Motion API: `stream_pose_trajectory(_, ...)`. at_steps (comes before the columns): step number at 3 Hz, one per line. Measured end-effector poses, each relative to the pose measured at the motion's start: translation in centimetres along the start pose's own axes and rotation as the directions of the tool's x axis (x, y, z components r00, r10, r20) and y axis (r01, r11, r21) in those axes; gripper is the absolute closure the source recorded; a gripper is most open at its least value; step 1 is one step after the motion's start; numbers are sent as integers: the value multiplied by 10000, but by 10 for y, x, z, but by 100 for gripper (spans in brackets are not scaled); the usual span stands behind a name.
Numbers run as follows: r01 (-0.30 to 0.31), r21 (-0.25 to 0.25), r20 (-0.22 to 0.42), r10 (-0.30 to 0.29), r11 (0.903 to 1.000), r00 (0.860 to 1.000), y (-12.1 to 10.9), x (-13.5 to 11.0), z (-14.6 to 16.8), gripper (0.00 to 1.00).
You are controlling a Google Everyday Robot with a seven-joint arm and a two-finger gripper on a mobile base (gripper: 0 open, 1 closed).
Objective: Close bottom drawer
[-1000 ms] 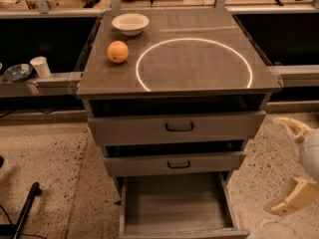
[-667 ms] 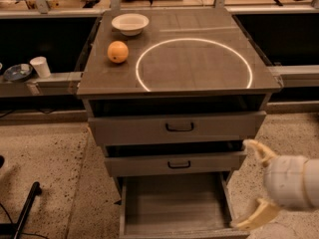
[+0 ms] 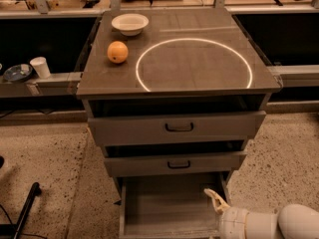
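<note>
Speckled flooring surrounds one grey cabinet whose top surface (image 3: 199,83) carries one white bowl (image 3: 129,23) at its far left corner and one orange (image 3: 117,52) by the left edge. Of three drawers, the upper two sit partly out. The bottom drawer (image 3: 167,203) is pulled far out toward the camera. One pincer (image 3: 217,203) hovers at that drawer's right wall, the tray just to its left. Its jaws are fully open, and nothing shows in its hold. The drawer slides near-to-far, so the push likely belongs on its near front.
</note>
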State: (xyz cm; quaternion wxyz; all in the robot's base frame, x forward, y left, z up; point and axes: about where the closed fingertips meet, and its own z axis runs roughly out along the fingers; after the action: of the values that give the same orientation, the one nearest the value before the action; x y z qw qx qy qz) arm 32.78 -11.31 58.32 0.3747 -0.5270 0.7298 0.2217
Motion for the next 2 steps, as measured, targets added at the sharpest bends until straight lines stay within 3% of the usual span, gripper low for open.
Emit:
stream_pose_trajectory(1,-195,-257,142,199,9995,9997,6,1,7,0)
stream_pose_trajectory(2,881,-408,-309,-894,9953,9955,15,-17,13,0)
